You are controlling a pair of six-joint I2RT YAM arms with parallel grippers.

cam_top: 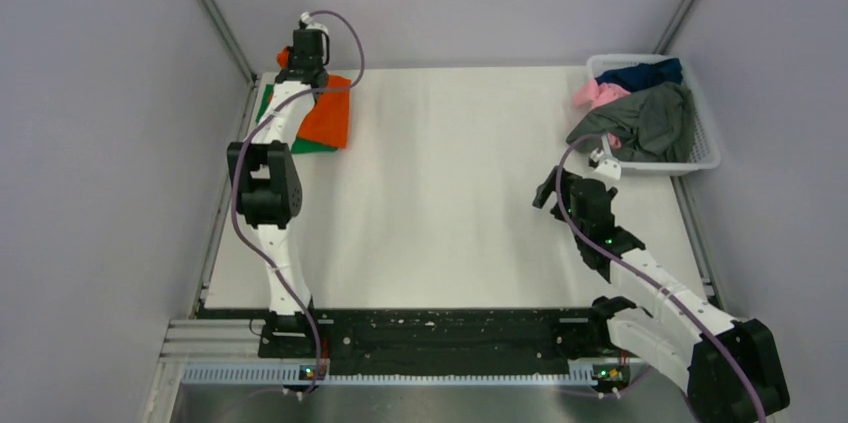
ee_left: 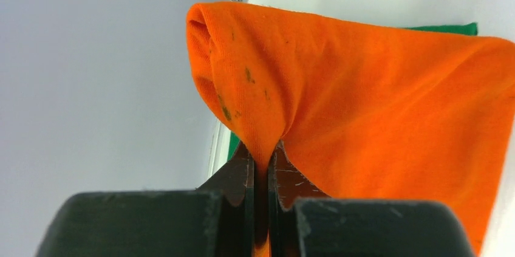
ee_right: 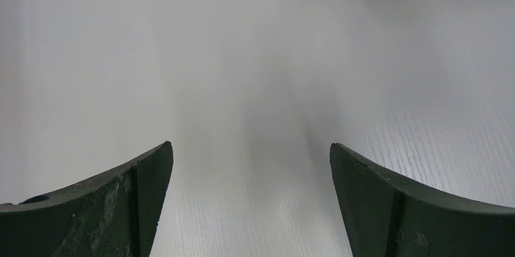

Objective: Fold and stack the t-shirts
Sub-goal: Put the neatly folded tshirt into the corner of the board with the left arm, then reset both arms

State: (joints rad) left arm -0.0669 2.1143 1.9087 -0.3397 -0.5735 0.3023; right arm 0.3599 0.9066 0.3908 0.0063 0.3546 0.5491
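While our left hand pinches the orange t-shirt above the folded green t-shirt at the tabletop far-left corner, our right hand gapes empty and the remaining t-shirts wait in the basket.

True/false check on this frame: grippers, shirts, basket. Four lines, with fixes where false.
1. The left gripper is shut on the orange shirt. True.
2. The right gripper holds a shirt. False: its jaws stand open over the table, with nothing between them.
3. The orange shirt lies on top of the green shirt at the far left corner. True.
4. The basket has nothing in it. False: the grey shirt, pink shirt and navy shirt are in it.
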